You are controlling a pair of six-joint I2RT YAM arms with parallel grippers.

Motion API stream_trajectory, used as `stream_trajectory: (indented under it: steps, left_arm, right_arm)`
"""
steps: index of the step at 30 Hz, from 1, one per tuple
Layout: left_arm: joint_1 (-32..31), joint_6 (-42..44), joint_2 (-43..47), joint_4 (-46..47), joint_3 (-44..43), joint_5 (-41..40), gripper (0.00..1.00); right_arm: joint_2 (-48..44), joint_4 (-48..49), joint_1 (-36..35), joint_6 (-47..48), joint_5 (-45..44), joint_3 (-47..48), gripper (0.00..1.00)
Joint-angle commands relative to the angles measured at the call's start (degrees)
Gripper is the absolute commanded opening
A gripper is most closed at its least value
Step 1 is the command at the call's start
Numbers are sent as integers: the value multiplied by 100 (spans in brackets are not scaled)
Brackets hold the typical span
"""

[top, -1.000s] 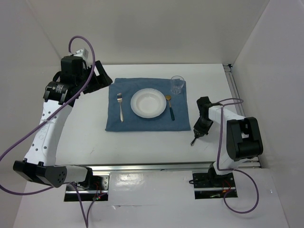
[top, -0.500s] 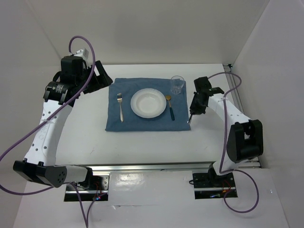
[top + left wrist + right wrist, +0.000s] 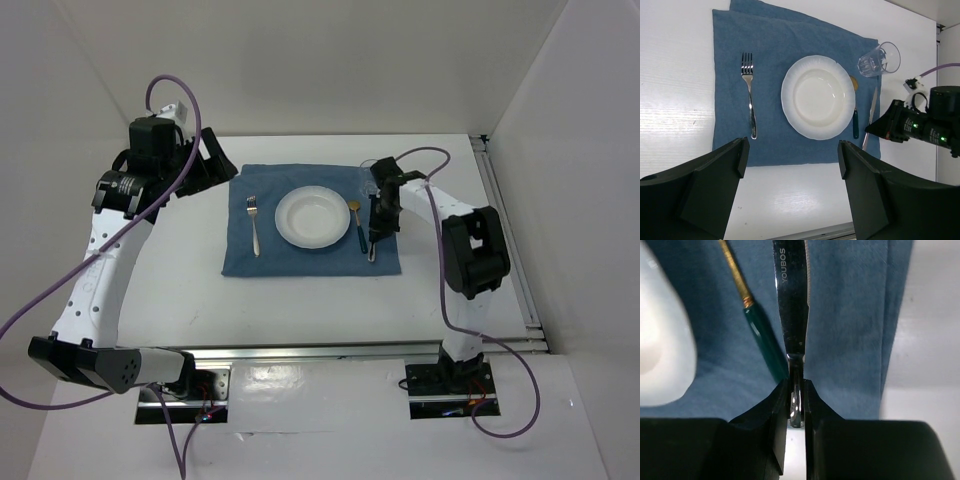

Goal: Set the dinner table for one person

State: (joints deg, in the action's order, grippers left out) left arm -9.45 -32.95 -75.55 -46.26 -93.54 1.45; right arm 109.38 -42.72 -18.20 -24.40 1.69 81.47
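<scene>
On the white dinner table (image 3: 300, 305) lies a blue placemat (image 3: 300, 262) with a white plate (image 3: 313, 217), a fork (image 3: 254, 222) to its left and a green-handled spoon (image 3: 358, 230) to its right. My right gripper (image 3: 375, 240) is shut on a silver knife (image 3: 372, 255) by its handle, low over the placemat just right of the spoon. The right wrist view shows the blade (image 3: 792, 300) running at an angle to the spoon (image 3: 757, 325). My left gripper (image 3: 205, 165) is open and empty, raised beyond the placemat's far left corner.
A clear glass (image 3: 879, 59) stands at the placemat's far right corner, close to my right arm. A metal rail (image 3: 350, 350) runs along the table's near edge. White walls enclose the table on the left, far and right sides.
My right arm has carried the knife from the bare table at the right front, up and left, to over the placemat beside the spoon. The left arm has not moved.
</scene>
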Motion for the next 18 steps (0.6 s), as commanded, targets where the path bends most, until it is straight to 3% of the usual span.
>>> stream_trajectory:
  steps: [1,6,10,11,15,18]
  left_arm:
    - [31,105,14,117,-218,-101,89]
    - [31,157,14,64,-270,-154,89]
    - [84,157,14,64,-270,-154,89]
    - [84,157,14,64,-270,-154,89]
    - [84,157,14,64,-270,-154,89]
    - [84,157,14,64,-270,-154,89]
  right_arm:
    - [302,124,-52,164,-11,448,7]
    - [768,203,-184,94,-626,642,10]
    - [830,203,-237,23,-802,703,25]
    - [778,203,-237,23,-802,703,39]
    - [716,124,-237,-38,-951,870,52]
    - [471,-43,-237,-38,-1127,1020,54]
